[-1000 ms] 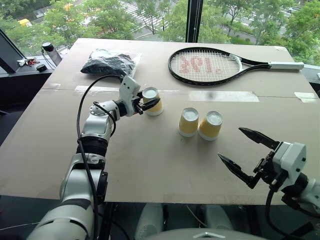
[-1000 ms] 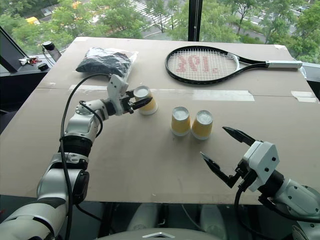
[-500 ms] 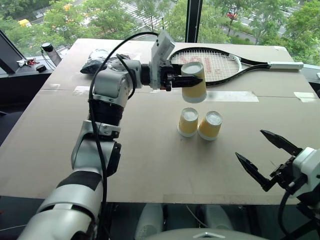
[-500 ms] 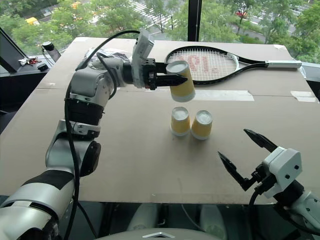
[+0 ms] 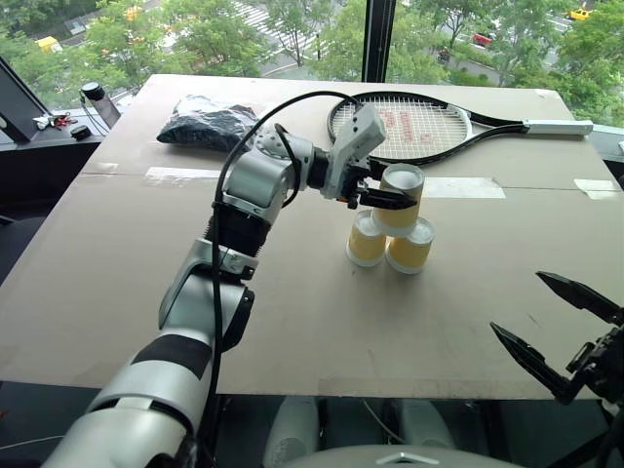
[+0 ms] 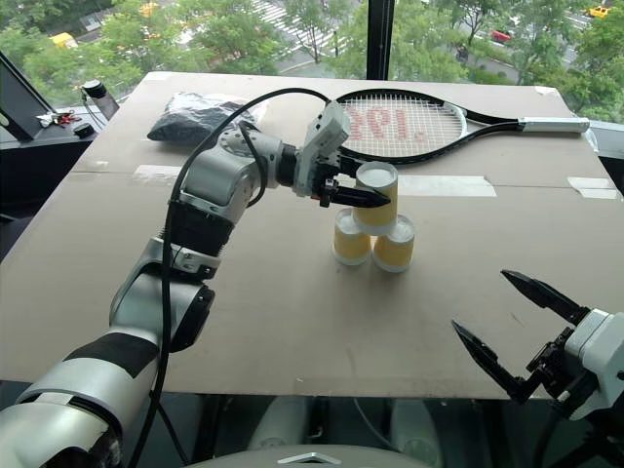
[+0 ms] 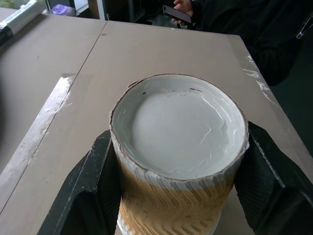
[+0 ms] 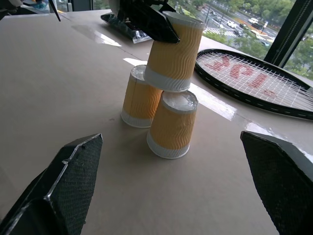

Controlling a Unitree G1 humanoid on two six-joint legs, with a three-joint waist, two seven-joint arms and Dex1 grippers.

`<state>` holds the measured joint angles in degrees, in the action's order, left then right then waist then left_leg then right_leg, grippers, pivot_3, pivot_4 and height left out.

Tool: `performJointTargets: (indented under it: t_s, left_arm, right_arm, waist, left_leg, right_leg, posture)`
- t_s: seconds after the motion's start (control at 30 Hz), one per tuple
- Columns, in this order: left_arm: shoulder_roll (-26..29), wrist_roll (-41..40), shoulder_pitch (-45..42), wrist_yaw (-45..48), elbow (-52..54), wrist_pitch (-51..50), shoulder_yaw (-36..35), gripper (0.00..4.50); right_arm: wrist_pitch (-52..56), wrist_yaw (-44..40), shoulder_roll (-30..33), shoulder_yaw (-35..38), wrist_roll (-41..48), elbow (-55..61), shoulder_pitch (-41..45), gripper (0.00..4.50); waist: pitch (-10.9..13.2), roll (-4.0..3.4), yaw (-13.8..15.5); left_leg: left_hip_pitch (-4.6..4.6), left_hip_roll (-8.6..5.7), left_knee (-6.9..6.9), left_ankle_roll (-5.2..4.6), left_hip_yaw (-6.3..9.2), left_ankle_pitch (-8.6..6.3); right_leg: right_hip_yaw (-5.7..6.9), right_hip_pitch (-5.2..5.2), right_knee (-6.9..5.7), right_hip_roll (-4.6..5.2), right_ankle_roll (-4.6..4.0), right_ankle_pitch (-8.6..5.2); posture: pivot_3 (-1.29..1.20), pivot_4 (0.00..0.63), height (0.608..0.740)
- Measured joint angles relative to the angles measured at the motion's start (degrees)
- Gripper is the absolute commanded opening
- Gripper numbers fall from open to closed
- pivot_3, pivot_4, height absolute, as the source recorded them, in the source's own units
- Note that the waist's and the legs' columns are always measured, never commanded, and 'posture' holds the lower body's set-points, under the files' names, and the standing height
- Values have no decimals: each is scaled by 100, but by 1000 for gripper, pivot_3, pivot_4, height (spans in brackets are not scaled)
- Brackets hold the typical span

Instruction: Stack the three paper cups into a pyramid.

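The three paper cups formed a pyramid near the middle of the table (image 5: 117, 292): two base cups (image 5: 368, 239) (image 5: 410, 245) stood upside down and touching, and the top cup (image 5: 401, 197) sat inverted across their white bottoms, leaning a little. The left gripper (image 5: 382, 198) had its two black fingers clamped on the top cup's sides. The left wrist view gave what the head views could not: the top cup's (image 7: 178, 161) round white bottom close up, slightly creased, with a thin brown rim, and the wavy ribbing of its yellow-orange wall pressed between the textured black fingers (image 7: 90, 188); it also caught a person's hand holding a phone (image 7: 177, 13) beyond the far table edge. The right wrist view showed the stack from the side, the top cup's white rim resting across the two bottoms, each cup tapered with a white band at its rim. The right gripper (image 6: 522, 331) hovered over the near right part of the table, well apart from the cups, jaws spread wide and holding nothing. Farther back lay a black-framed tennis racket (image 5: 409, 127) with red marks on its strings, a dark bundle in clear plastic (image 5: 210, 122), and strips of pale tape (image 5: 458, 187) across the matte brown tabletop.
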<state>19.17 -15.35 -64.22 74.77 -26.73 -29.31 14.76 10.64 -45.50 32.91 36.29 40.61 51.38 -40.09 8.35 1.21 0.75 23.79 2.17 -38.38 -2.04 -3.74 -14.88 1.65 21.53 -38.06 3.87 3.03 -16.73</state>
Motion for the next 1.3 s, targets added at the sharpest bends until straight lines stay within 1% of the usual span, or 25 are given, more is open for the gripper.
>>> performJointTargets:
  t_s: [0.03, 0.1, 0.13, 0.2, 0.33, 0.43, 0.57, 0.63, 0.67, 0.7, 0.73, 0.83, 0.9, 1.0, 1.13, 1.27, 1.3]
  left_arm:
    - [-24, 26, -1, -4, -22, 15, 0, 2475]
    - [-94, 117, -13, -22, -103, 159, 22, 2475]
    - [-121, 159, -23, -18, -104, 219, 56, 2475]
    - [-138, 178, -31, -9, -105, 245, 73, 2475]
    - [-177, 243, -65, -23, -104, 271, 100, 2475]
    - [-194, 309, -83, -28, -108, 317, 111, 2475]
    - [-214, 374, -83, -15, -111, 385, 125, 2475]
    - [-225, 411, -82, -16, -111, 407, 129, 3494]
    - [-227, 416, -82, -19, -110, 407, 131, 3565]
    - [-230, 445, -80, -36, -111, 401, 140, 4155]
    - [-240, 457, -71, -98, -111, 375, 143, 4489]
    - [-229, 424, -73, -204, -42, 195, 86, 4489]
    - [-88, 380, -73, -197, 149, -64, 52, 4489]
    - [187, 225, -62, -152, 576, -546, -63, 4489]
    - [740, -179, 20, -456, 1587, -1463, -591, 4489]
    - [1202, -482, 601, -867, 2474, -2099, -1103, 4489]
    - [1343, -620, 1130, -1100, 2975, -2266, -1434, 4489]
  right_arm:
    - [22, -79, 209, 97, 111, -158, 185, 4500]
    - [143, -341, 857, 334, 450, -759, 833, 4500]
    - [193, -448, 1078, 443, 583, -1012, 1102, 4500]
    - [281, -633, 1316, 512, 745, -1342, 1421, 4500]
    - [544, -1283, 2038, 438, 929, -2328, 2276, 4500]
    - [700, -1681, 2345, 435, 1013, -2685, 2611, 4500]
    - [805, -1974, 2356, 409, 965, -2795, 2671, 4500]
    - [808, -2043, 2284, 409, 911, -2793, 2660, 4500]
    - [810, -2046, 2248, 409, 899, -2793, 2641, 4500]
    - [812, -2048, 2208, 409, 883, -2789, 2622, 4500]
    - [816, -2050, 2162, 409, 868, -2769, 2576, 4500]
    - [844, -2063, 2083, 409, 826, -2755, 2527, 4500]
    - [861, -2075, 2040, 410, 797, -2750, 2510, 4500]
    - [866, -2084, 1941, 410, 761, -2749, 2495, 4500]
    - [866, -2080, 1714, 395, 723, -2763, 2468, 4500]
    - [861, -2106, 1616, 378, 676, -2844, 2457, 4500]
    - [857, -2141, 1601, 361, 643, -2959, 2443, 4500]
  waist:
    - [0, 0, -7]
    - [2, 2, -23]
    - [2, 2, -3]
    - [2, 2, 32]
    - [3, -2, 17]
    - [4, -2, 18]
    - [4, -2, 32]
    - [4, -2, 21]
    - [4, -2, 21]
    - [4, -2, 21]
    - [4, -1, 21]
    - [5, -2, 10]
    - [7, -3, -5]
    - [9, -6, -7]
    - [11, -14, -4]
    - [9, -17, -5]
    - [8, -19, -14]
  left_leg:
    - [-1, -2, -2, -1, -1, -1]
    - [-5, -5, -7, -4, -5, -2]
    - [-7, -6, -7, -6, 0, -3]
    - [1, -6, -2, -24, 19, -13]
    - [4, -7, -4, -4, 18, -2]
    - [5, -6, -3, -5, 19, -2]
    - [7, -6, -3, -4, 22, -2]
    - [6, -5, -5, -4, 21, -1]
    - [6, -5, -5, -4, 21, -1]
    - [6, -5, -6, -4, 21, -1]
    - [6, -5, -5, -4, 21, -1]
    - [6, -4, -5, -3, 21, -1]
    - [5, -3, -4, -3, 22, -1]
    - [2, -1, -3, -2, 23, -1]
    - [2, 3, -3, -1, 24, 0]
    - [-4, 4, -3, -1, 25, 0]
    - [-5, 4, -1, -1, 25, 0]
  right_leg:
    - [-5, -2, 1, 0, 1, 1]
    - [-16, -4, 2, 2, 12, 9]
    - [-12, -6, 2, 1, 12, 9]
    - [-11, -7, 4, -11, 10, 8]
    - [-36, -7, 10, -19, 11, 8]
    - [-42, -7, 12, -19, 11, 8]
    - [-47, -7, 11, -21, 12, 8]
    - [-50, -7, 10, -21, 13, 9]
    - [-51, -7, 9, -20, 13, 9]
    - [-52, -7, 9, -20, 13, 9]
    - [-52, -7, 9, -20, 13, 9]
    - [-54, -6, 9, -21, 13, 9]
    - [-59, -4, 8, -22, 13, 9]
    - [-68, -1, 5, -26, 13, 9]
    - [-73, 1, 5, -25, 13, 9]
    - [-79, 0, 2, -25, 13, 9]
    - [-85, 1, 4, -25, 13, 9]
  posture:
    - [0, 150, 740]
    - [0, 150, 740]
    - [0, 150, 740]
    - [0, 150, 740]
    - [0, 150, 740]
    - [0, 150, 740]
    - [0, 150, 740]
    - [0, 150, 740]
    - [0, 150, 740]
    - [0, 150, 740]
    - [0, 150, 740]
    - [0, 150, 740]
    - [0, 150, 740]
    - [0, 150, 740]
    - [0, 150, 740]
    - [0, 150, 740]
    - [0, 150, 740]
